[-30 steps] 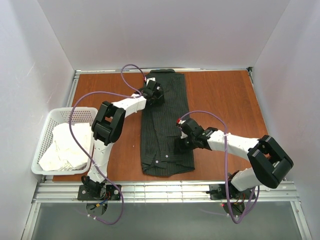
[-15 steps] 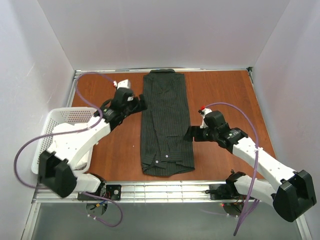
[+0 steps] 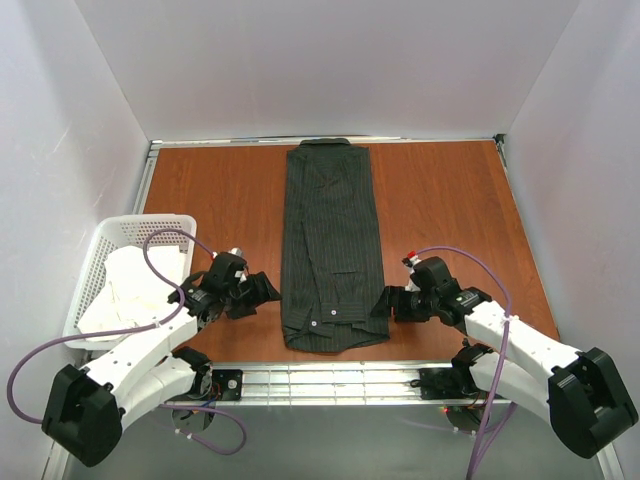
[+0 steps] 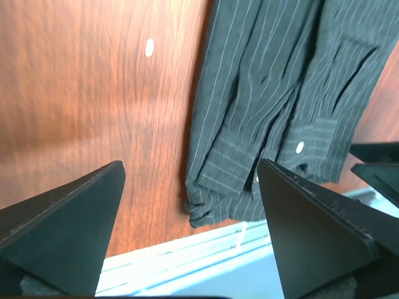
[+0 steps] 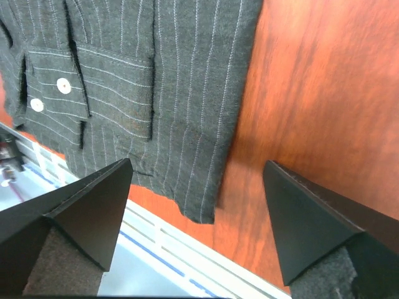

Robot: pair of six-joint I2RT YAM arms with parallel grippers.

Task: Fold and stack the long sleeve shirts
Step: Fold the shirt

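Note:
One long sleeve shirt (image 3: pixel 330 240), dark with pale pinstripes, lies folded into a long narrow strip down the middle of the table, collar at the far end. Its near end, with buttoned cuffs, shows in the left wrist view (image 4: pixel 268 118) and the right wrist view (image 5: pixel 137 75). My left gripper (image 3: pixel 264 292) hovers open just left of the shirt's near corner, nothing between its fingers (image 4: pixel 68 230). My right gripper (image 3: pixel 384 303) stands open just right of the opposite near corner, also holding nothing (image 5: pixel 196 230).
A white mesh basket (image 3: pixel 100 238) holding pale cloth (image 3: pixel 130 295) sits at the left edge. A metal rail (image 3: pixel 330 378) runs along the near table edge, close below the shirt's hem. White walls enclose the table.
The left gripper has drawn back from the shirt's far part to the near left corner. The right gripper has come off the shirt, opened wider and moved slightly nearer. The shirt lies unchanged.

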